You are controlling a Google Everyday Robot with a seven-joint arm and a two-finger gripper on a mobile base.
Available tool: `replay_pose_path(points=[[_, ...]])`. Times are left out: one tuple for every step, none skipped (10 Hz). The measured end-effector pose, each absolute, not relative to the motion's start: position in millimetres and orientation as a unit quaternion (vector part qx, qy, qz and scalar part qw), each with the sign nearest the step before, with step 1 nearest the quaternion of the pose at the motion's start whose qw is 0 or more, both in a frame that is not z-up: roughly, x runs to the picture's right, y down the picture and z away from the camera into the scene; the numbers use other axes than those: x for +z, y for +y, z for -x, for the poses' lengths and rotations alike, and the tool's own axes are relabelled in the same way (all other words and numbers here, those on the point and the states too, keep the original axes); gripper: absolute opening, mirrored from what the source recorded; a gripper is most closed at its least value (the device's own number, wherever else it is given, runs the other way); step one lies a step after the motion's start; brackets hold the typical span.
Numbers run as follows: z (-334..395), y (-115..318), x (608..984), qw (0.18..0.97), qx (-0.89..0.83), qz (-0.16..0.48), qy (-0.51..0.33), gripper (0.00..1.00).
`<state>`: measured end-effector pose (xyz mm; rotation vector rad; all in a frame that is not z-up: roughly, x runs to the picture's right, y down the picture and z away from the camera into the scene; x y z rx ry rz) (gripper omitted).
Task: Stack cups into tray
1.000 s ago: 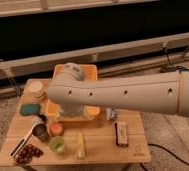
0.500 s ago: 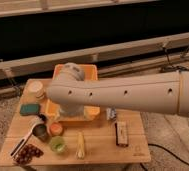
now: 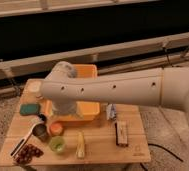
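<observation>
Gripper [image 3: 63, 114] hangs below the elbow at the front wall of the yellow-orange tray [image 3: 89, 108]. Fingers apart, nothing held. The cups are upright on the table [image 3: 100, 145], just camera-side of the gripper: orange cup [image 3: 56, 128] nearest, dark grey cup [image 3: 40, 131] beside it, light green cup [image 3: 57, 145] further out. None in the tray yet.

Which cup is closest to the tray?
Orange cup, just before the tray wall; grey cup sits further left, green cup further forward. End effector hidden behind the arm, at the tray.
</observation>
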<state>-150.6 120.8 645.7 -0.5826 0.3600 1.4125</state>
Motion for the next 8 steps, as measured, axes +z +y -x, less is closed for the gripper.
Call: replay_pose_path(points=[[170.7, 118.5, 654.1, 0.709, 0.632, 0.269, 0.161, 0.80], [190.4, 118.1, 661.9, 0.710, 0.628, 0.275, 0.161, 0.80], [207.8, 116.2, 672.0, 0.709, 0.625, 0.281, 0.163, 0.80], [214.4, 117.4, 679.1, 0.709, 0.624, 0.284, 0.164, 0.80], [225.1, 121.0, 689.6, 0.707, 0.623, 0.290, 0.166, 0.80], [231.6, 124.5, 697.1, 0.706, 0.622, 0.295, 0.168, 0.80], [234.1, 131.1, 704.2, 0.704, 0.620, 0.301, 0.171, 0.80], [232.5, 140.5, 709.1, 0.705, 0.615, 0.308, 0.174, 0.80]])
